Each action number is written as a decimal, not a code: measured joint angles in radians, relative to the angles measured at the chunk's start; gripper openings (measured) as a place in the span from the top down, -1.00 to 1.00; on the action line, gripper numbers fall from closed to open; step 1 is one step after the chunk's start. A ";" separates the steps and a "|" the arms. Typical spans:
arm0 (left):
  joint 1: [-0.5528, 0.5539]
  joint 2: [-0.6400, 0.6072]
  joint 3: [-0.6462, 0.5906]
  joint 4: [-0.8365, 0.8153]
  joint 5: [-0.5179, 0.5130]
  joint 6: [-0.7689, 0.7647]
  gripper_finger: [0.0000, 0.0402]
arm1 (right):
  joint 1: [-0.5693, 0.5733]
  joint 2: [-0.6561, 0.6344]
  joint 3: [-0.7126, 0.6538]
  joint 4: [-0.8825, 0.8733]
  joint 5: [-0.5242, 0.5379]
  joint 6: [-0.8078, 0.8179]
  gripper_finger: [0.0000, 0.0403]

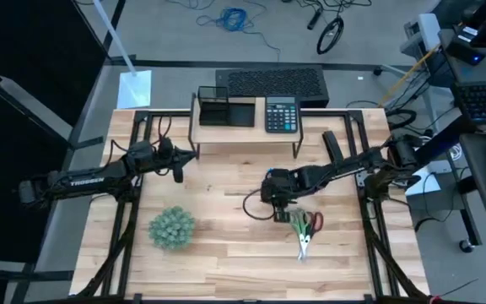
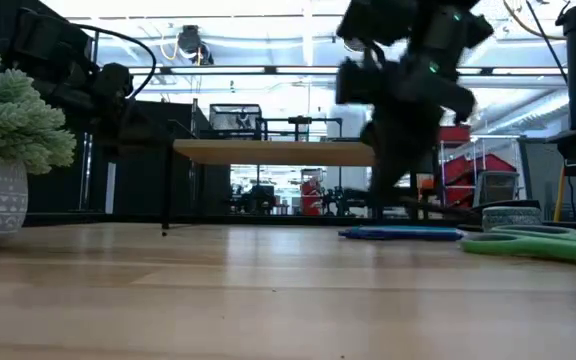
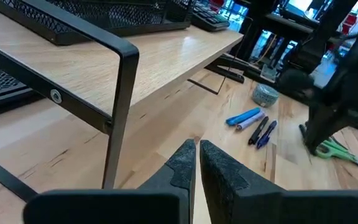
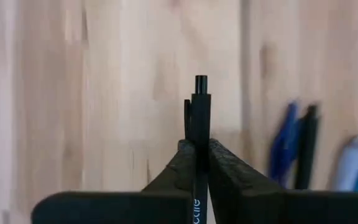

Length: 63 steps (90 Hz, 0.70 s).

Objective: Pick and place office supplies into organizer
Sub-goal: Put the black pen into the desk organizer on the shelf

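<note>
My right gripper hangs over the table's middle, shut on a dark pen. In the low view this gripper is above the tabletop. Blue and dark pens lie loose on the wood beside it, and green-handled and red-handled scissors lie flat toward the near edge. The black mesh organizer stands on the wooden riser shelf at the far side. My left gripper is shut on nothing, just left of the shelf's left leg. My right gripper pinches the dark pen's barrel between its two fingers. The pen lies across the fingers, and its clip end sticks out to one side. It touches nothing else that shows.
A black calculator sits on the shelf beside the organizer. A fuzzy green plant in a pot stands near left. A tape roll lies by the pens. A dark keyboard lies behind the shelf.
</note>
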 joint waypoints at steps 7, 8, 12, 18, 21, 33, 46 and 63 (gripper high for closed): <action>0.000 0.000 0.000 0.001 0.000 0.000 0.95 | -0.022 -0.011 0.046 0.028 0.017 -0.029 0.99; 0.000 0.000 0.000 0.001 0.000 0.000 0.95 | -0.026 -0.012 0.054 0.034 0.020 -0.033 0.99; 0.000 0.000 0.000 0.001 0.000 0.000 0.95 | -0.042 -0.013 0.084 0.061 0.022 -0.055 0.99; 0.000 0.000 0.000 0.001 0.000 0.000 0.95 | -0.067 -0.012 0.129 0.087 0.022 -0.085 0.99; 0.000 0.000 0.000 0.001 0.000 0.000 0.95 | -0.082 -0.012 0.149 0.108 0.022 -0.102 0.99; 0.000 0.000 0.000 0.000 0.000 0.000 0.95 | -0.141 -0.012 0.238 0.244 0.022 -0.173 0.99; 0.000 0.000 0.000 0.000 0.000 0.000 0.95 | -0.217 -0.013 0.312 0.440 0.022 -0.258 0.99; 0.000 0.000 0.000 0.000 0.000 0.001 0.95 | -0.326 -0.012 0.333 0.749 0.019 -0.305 0.99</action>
